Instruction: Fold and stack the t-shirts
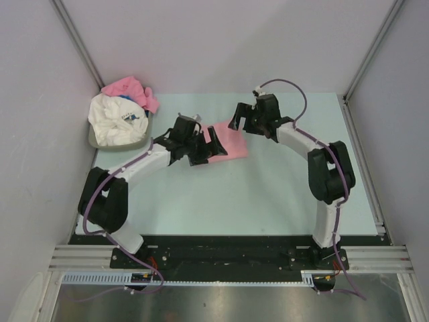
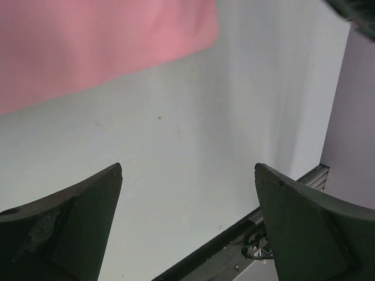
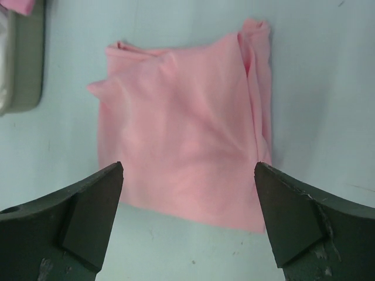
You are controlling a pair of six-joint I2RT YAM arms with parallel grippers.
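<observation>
A folded light-pink t-shirt point(image 1: 230, 141) lies flat on the table between my two arms; it fills the middle of the right wrist view point(image 3: 187, 146) and the upper left of the left wrist view point(image 2: 88, 41). My left gripper point(image 1: 204, 149) hovers at its left edge, jaws open and empty point(image 2: 187, 170). To the shirt's far right my right gripper point(image 1: 242, 121) stands open over it, with nothing held point(image 3: 187, 167). A crumpled white t-shirt with a blue print point(image 1: 117, 121) and a bunched pink one point(image 1: 131, 90) sit in a bin at the back left.
The grey bin point(image 1: 100, 143) stands at the table's back-left corner; its rim shows in the right wrist view point(image 3: 23, 58). Grey walls close in the left, back and right. A metal rail point(image 1: 362, 161) runs along the table's right edge.
</observation>
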